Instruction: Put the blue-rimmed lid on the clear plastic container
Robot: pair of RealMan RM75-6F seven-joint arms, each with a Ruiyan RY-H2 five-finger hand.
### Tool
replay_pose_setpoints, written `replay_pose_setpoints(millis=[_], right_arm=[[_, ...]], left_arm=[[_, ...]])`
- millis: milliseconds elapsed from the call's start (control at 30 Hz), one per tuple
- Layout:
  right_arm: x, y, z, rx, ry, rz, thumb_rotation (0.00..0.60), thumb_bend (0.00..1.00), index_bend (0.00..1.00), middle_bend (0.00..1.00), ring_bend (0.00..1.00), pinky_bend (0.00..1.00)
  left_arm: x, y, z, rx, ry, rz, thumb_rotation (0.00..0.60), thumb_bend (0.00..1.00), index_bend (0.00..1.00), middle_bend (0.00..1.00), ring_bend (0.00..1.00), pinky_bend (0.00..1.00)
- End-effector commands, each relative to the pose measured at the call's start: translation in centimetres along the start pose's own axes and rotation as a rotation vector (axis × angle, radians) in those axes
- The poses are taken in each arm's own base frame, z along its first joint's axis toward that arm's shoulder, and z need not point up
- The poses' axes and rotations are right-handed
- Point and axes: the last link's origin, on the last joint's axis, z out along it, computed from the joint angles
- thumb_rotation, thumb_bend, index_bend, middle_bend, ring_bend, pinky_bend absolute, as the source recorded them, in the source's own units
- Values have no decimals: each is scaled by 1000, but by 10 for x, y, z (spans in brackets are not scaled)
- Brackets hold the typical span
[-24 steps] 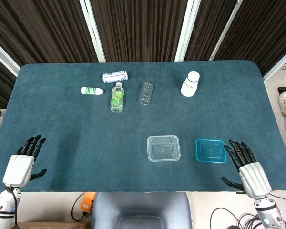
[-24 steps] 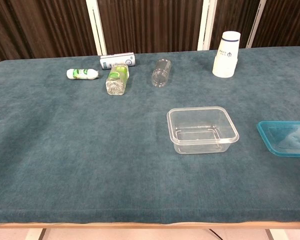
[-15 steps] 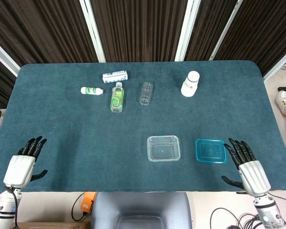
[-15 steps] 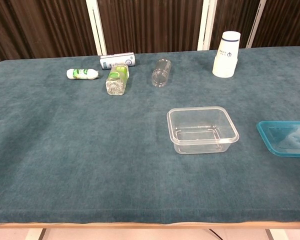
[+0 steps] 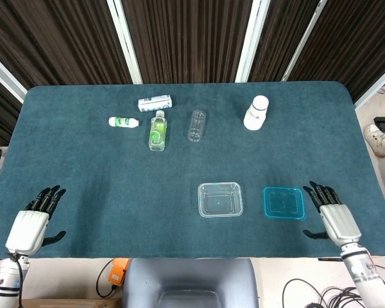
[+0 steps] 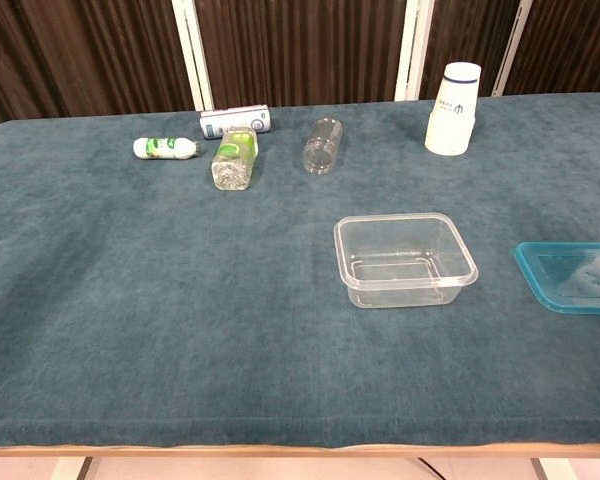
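A big table with a soft dark teal cloth (image 5: 102, 173) stands before dark brown curtains (image 5: 186, 38). The blue-rimmed flat lid (image 5: 283, 203) lies beside the clear plastic box (image 5: 220, 199). The left hand (image 5: 33, 221) and right hand (image 5: 330, 215) have fingers spread, holding nothing.

Both hands show only in the head view, low down near the bottom edge. The left hand (image 5: 31, 224) is at about 8 o'clock. Its back is white and faces up. Its dark fingers (image 5: 46, 197) are spread apart and point toward 1 o'clock. It holds nothing. The right hand (image 5: 333, 215) is at about 4 o'clock. Its dark fingers (image 5: 321, 191) are spread too and point toward 11 o'clock. It also holds nothing.
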Motion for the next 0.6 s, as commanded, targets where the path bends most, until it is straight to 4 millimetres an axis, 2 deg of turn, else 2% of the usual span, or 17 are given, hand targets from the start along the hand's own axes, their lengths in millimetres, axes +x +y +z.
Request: replay_pose_setpoints(millis=[33,300,600], right_arm=[[7,13,30,-47,-73,3,600,141,0,0,0,0],[-3,5,65,-51,-151,-20,600,141,0,0,0,0],[-11,-7,83,-38,-222,-15,600,141,0,0,0,0]], left_arm=[[-1,0,0,-1,-5,1,600,422,108,76,90,334],[-1,1,0,-5,-9,3,600,422,109,76,93,335],[-1,2,0,-8,-13,4,600,423,110,75,94,334]])
